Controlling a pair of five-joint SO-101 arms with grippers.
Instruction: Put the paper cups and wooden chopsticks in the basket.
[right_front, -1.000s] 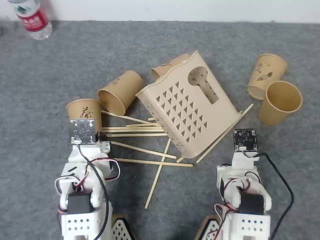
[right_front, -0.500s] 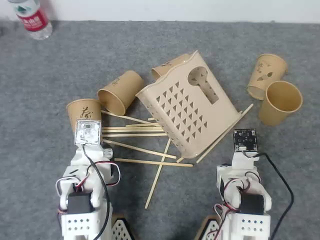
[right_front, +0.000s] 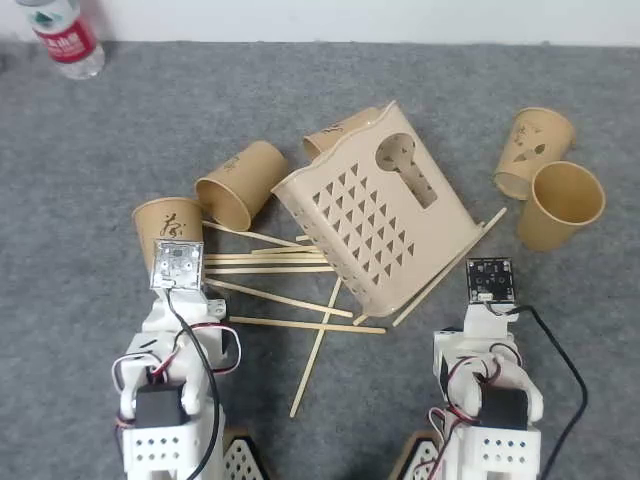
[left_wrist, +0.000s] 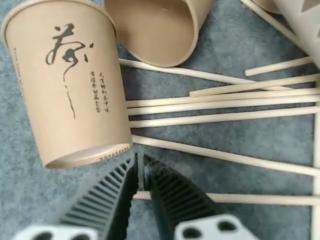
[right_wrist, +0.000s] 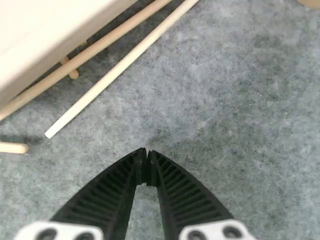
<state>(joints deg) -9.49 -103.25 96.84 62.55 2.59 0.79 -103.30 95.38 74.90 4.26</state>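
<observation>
Both the left gripper (left_wrist: 140, 164) and right gripper (right_wrist: 146, 153) are pinched together — pushed forward unopened, the left could just shove the near paper cup (left_wrist: 70, 85) away.

Brush calligraphy and small character columns mark the left paper cup (right_front: 165, 220); the upper-left bottle (right_front: 62, 35) carries an unreadable red label.

Found tipped on its side mid-table: cream plastic basket (right_front: 375, 215) with triangular cut-outs. Scattered flat on the grey mat beside and beneath it: pale wooden chopsticks (right_front: 270, 262), several roughly parallel. Lying sideways to its left: printed tan cup (right_front: 168, 225) and second cup (right_front: 240, 185). Partly hidden behind it: third cup (right_front: 335, 130). Well off to its right, touching: fourth cup (right_front: 535, 145) and fifth cup (right_front: 562, 205).
</observation>
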